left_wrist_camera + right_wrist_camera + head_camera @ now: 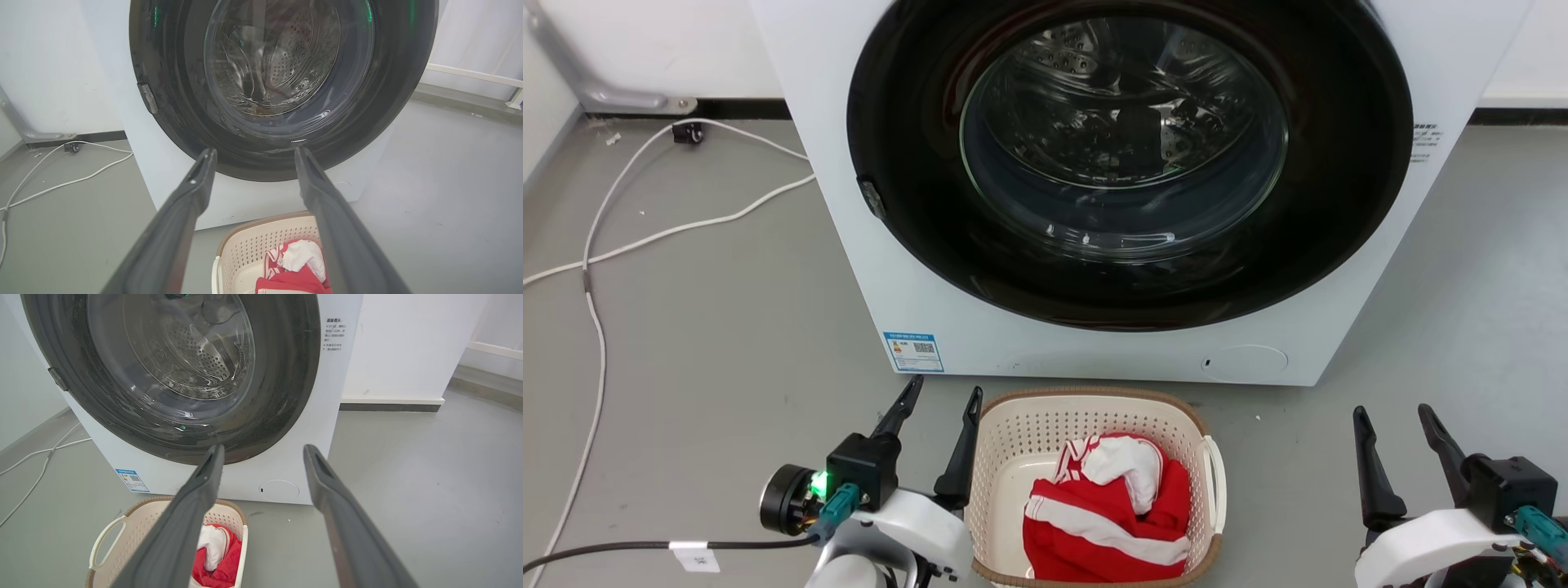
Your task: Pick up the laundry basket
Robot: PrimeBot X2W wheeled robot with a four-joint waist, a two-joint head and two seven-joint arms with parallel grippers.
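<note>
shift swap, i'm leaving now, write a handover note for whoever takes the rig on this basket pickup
Left tool: open, empty, right beside the laundry basket's left rim.
Right tool: open, empty, well off to the basket's right.
The basket sits on the floor in front of the washing machine, with a red and white garment inside.
Done: arms staged on either side.
Left: bring the right tool in, grip the basket, probably at its sides, and lift.
</note>
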